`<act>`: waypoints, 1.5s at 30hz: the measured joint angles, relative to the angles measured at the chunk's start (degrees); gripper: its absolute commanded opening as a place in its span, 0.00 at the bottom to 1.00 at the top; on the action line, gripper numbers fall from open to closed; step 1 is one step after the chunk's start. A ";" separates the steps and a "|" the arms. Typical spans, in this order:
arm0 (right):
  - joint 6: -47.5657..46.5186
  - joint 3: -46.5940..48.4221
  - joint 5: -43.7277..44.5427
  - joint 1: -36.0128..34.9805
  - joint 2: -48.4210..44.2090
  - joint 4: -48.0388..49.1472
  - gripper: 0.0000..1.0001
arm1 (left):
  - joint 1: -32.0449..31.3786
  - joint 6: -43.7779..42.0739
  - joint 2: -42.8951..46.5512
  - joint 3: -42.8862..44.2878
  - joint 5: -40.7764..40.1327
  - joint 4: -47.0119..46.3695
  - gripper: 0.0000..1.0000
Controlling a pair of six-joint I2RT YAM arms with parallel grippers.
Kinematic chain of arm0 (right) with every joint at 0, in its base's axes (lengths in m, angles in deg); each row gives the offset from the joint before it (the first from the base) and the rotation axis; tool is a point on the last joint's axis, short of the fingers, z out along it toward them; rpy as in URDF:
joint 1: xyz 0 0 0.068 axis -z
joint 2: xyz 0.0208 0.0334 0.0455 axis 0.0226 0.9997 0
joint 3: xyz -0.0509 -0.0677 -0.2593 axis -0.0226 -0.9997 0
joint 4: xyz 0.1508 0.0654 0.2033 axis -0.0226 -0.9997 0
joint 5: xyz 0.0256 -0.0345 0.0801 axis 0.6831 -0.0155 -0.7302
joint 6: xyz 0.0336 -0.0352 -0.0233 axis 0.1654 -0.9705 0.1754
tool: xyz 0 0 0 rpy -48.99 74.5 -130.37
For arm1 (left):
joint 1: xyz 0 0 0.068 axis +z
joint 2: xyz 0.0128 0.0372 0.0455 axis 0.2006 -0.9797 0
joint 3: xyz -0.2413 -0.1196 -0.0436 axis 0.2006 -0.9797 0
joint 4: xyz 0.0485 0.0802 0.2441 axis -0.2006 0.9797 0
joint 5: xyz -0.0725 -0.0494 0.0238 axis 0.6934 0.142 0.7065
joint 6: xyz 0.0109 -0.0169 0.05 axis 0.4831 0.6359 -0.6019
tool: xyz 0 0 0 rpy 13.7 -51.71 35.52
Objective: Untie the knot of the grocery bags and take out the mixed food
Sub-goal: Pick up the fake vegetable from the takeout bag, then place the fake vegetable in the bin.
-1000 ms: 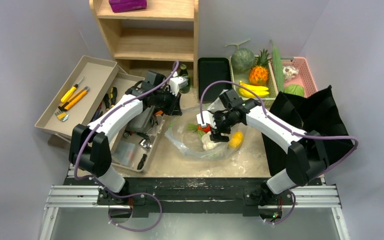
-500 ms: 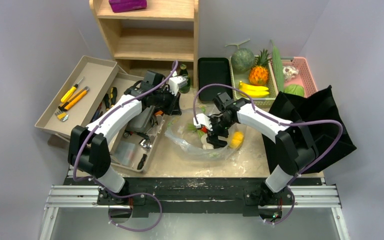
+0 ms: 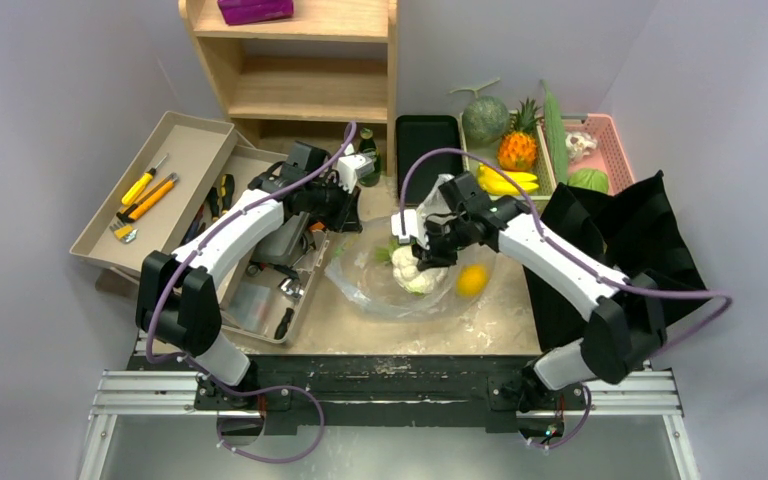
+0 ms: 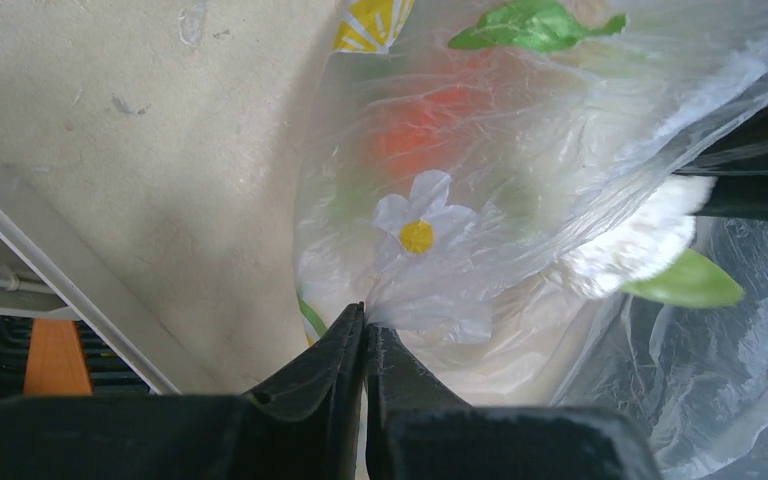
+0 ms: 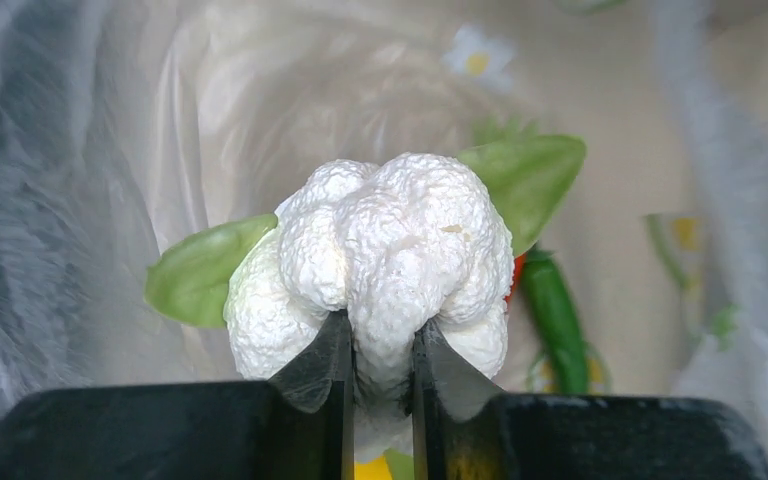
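Now, plastic bag: open, middle of the top view; lemon at its right side, a green pepper inside.
Right gripper: jaws narrow, clamped low on the cauliflower, still inside the bag.
Left gripper: jaws closed, pinching the bag film at its upper-left rim.
Black bag: right edge of frame, no arm on it.
Risk: the thin, low grip on the lumpy cauliflower could slip and drop it back; clinging film could drag the bag if the left pinch slides.
Change: half a second ago the right gripper sat deeper in the bag; cauliflower has moved up-frame, lemon now uncovered.
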 measured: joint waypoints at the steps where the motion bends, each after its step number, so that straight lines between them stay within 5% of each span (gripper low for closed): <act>1: 1.09 0.50 -0.57 0.00 -1.55 0.90 0.00 | 0.00 0.00 0.02 0.00 -0.02 0.02 0.04; 12: 15.21 4.39 -8.48 0.04 -8.02 16.37 0.00 | 0.00 0.07 0.00 0.00 -0.02 0.02 0.03; 20: 31.36 3.15 -12.09 -0.02 -18.03 38.80 0.00 | 0.02 0.24 0.02 0.00 -0.02 -0.02 0.03; 27: 44.09 16.85 4.07 4.02 -11.21 46.10 0.00 | 0.02 0.48 0.02 0.00 -0.04 -0.02 0.03; 33: 44.78 52.78 23.52 21.33 13.25 32.33 0.00 | 0.04 0.42 0.02 0.35 -0.07 0.07 0.03; 35: 42.60 58.21 30.10 25.75 19.47 27.45 0.00 | 0.04 0.39 0.02 0.61 -0.07 -0.02 0.03; 45: 35.43 51.21 52.39 35.69 29.99 18.16 0.00 | 0.04 0.52 0.02 0.68 -0.31 -0.09 0.03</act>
